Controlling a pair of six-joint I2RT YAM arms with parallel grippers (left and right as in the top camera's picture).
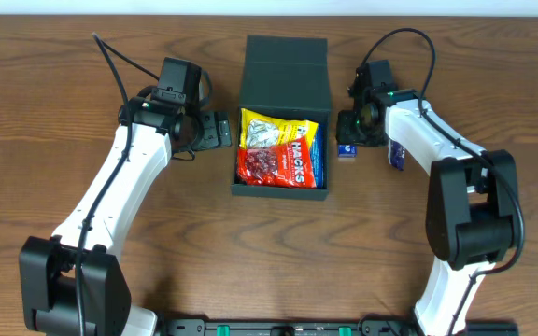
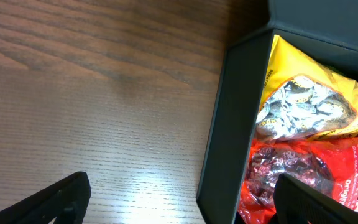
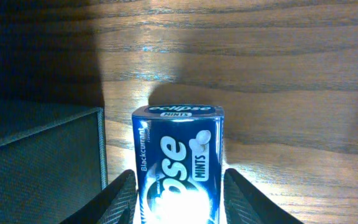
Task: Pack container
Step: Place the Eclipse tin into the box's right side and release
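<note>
1. The container [image 1: 278,192] sits at the middle of the wooden table [image 1: 54,65], with its hinged lid flipped open toward the far edge.
2. Inside lie 2 packets, a yellow packet [image 1: 274,131] at the back and a red packet [image 1: 271,166] at the front. A strip of blue shows along the right wall.
3. The left gripper [image 1: 222,132] hovers just beside the container's left wall with its fingers spread wide, grasping nothing.
4. A blue mint tin [image 3: 178,134] lies flat on the table just beside the container's right wall.
5. The right gripper [image 3: 179,174] is down over the tin, 1 finger pressed against each side, grasping it.
6. A small blue and white item [image 1: 396,152] lies on the table, partly under the right arm.
</note>
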